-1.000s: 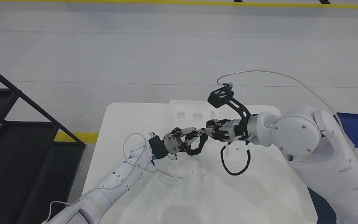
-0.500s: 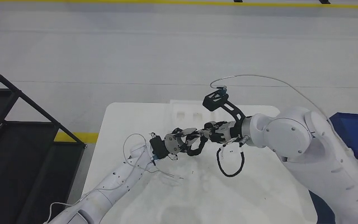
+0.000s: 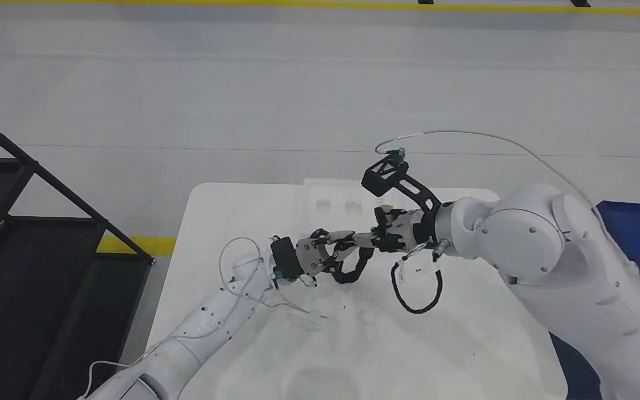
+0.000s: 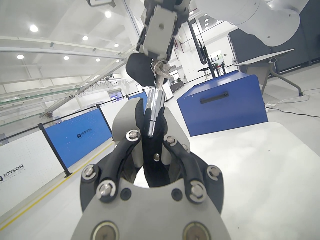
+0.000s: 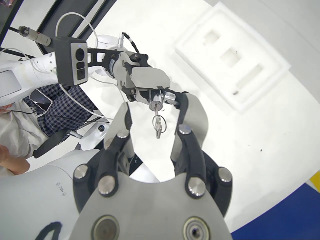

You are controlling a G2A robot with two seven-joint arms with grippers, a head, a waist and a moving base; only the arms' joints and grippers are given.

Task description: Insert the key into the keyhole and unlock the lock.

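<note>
Two grippers meet at lock (image 4: 155, 106), which is held above table (image 5: 225, 138). L gripper (image 4: 150, 112) is clamped tight on lock's chrome cyl. body. In lock's keyhole sits key (image 5: 156, 124), w/ ring (image 5: 163, 122) hanging from it. R gripper (image 5: 156, 108) is spread wide, one finger (image 5: 192, 118) either side of key, no contact visible. On table beyond lock: foam tray (image 5: 262, 93).

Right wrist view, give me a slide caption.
Open right claw flanks the key seated in the lock held by the left claw.
</note>
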